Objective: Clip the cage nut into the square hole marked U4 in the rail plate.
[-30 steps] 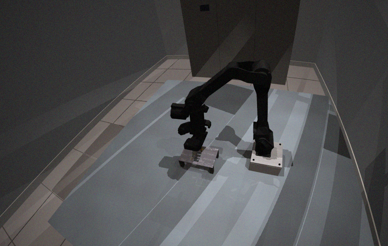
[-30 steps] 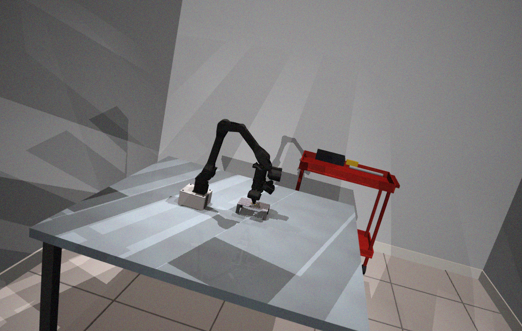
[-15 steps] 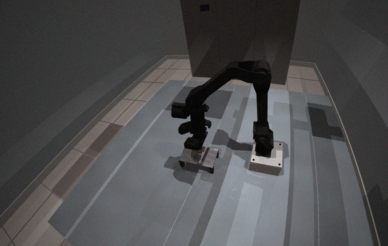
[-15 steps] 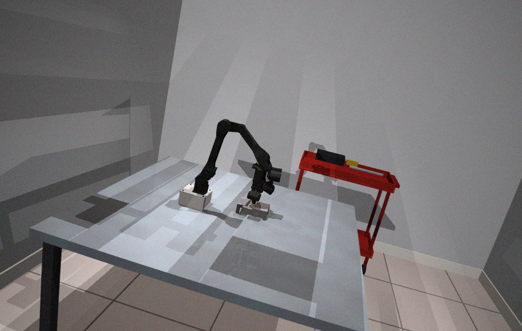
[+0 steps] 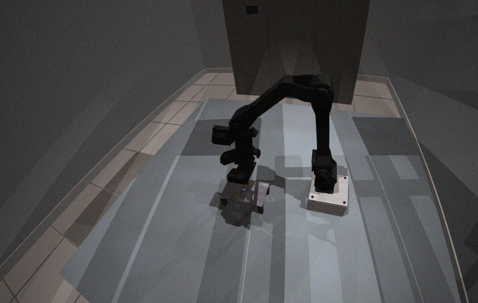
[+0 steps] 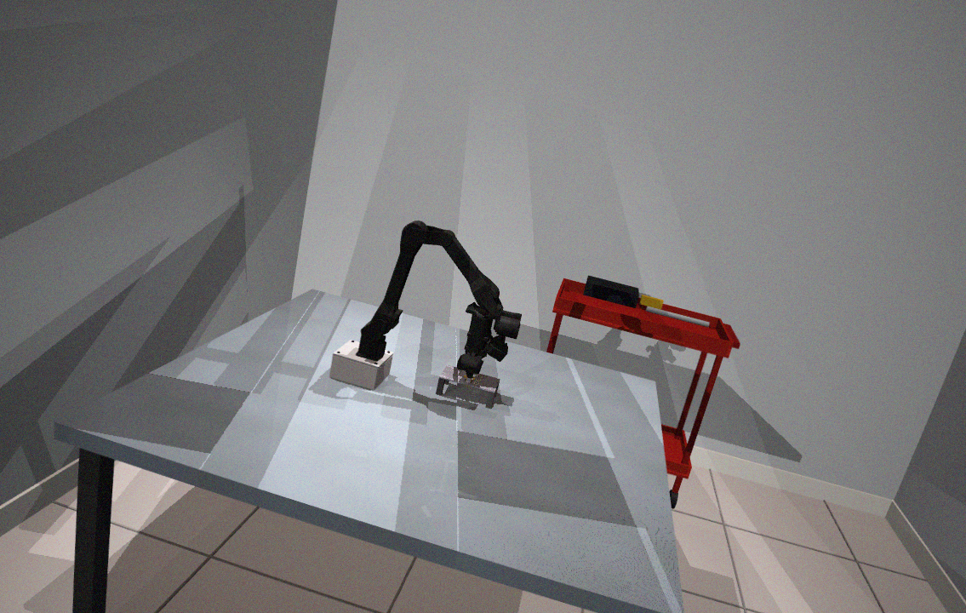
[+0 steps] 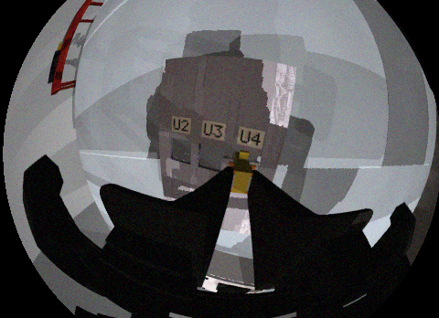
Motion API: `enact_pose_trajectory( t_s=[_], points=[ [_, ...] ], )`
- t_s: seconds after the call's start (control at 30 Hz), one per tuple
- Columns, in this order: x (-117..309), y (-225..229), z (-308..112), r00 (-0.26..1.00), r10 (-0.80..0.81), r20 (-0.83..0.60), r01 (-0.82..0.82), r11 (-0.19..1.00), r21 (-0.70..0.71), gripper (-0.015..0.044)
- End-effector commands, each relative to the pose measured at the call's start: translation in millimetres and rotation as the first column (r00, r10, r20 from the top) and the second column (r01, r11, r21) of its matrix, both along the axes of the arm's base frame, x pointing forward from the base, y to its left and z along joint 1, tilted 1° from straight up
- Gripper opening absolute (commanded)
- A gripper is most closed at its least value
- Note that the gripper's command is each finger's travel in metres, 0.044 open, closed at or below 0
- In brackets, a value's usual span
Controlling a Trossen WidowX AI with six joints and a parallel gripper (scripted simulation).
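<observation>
Tiled floor borders the table in the top view, the rail plate near centre. Exterior: red cart at right. Wrist: at centre, the gripper pinches the yellow cage nut below label U4.
</observation>
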State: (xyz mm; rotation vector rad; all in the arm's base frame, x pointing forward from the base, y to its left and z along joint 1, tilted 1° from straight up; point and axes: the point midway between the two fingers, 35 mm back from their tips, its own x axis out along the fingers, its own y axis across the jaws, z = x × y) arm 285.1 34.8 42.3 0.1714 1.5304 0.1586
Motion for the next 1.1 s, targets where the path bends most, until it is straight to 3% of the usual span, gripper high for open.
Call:
enact_pose_trajectory(
  t_s=[0.0,1.07],
  points=[
    [0.2,0.1,-0.4,1.0,0.005,0.002,-0.005,1.0,0.015,0.0033],
    [0.2,-2.7,-1.7,1.0,0.007,0.002,-0.007,0.998,0.069,0.0033]
  ],
)
